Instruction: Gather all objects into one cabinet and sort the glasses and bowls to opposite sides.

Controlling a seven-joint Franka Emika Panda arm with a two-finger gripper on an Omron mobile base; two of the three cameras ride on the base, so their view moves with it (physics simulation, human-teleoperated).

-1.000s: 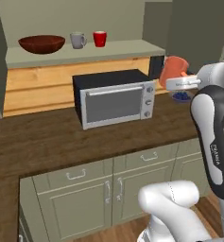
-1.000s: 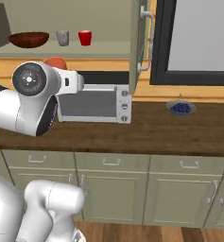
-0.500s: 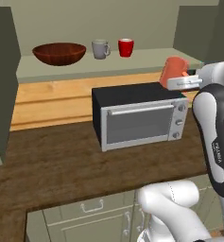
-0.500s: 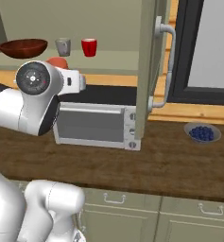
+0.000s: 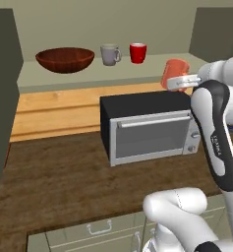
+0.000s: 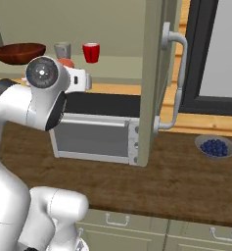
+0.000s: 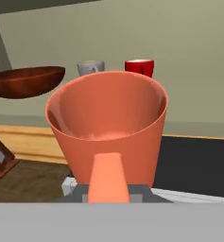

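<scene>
My gripper (image 5: pixel 180 82) is shut on the salmon-orange cup (image 5: pixel 174 73), holding it tilted above the right end of the microwave, below and in front of the shelf's right part. In the hand view this cup (image 7: pixel 108 120) looms close, mouth toward the camera. On the shelf of the open cabinet (image 5: pixel 88 76) the wide reddish-brown bowl (image 5: pixel 65 59) stands at the left. The grey mug (image 5: pixel 109 54) and the red cup (image 5: pixel 137 52) stand side by side to its right. From the right base view my arm covers most of the held cup (image 6: pixel 66 62).
A black and silver microwave (image 5: pixel 150 129) sits on the wooden counter under the shelf. The open cabinet door (image 6: pixel 159 73) with its silver handle juts out right of the arm. A small bowl of blueberries (image 6: pixel 215 146) lies on the counter at the right.
The base has driven closer to the cabinet, so shelf, microwave and door look larger and shifted. The cup stays in the shut gripper, held at about the same height.
</scene>
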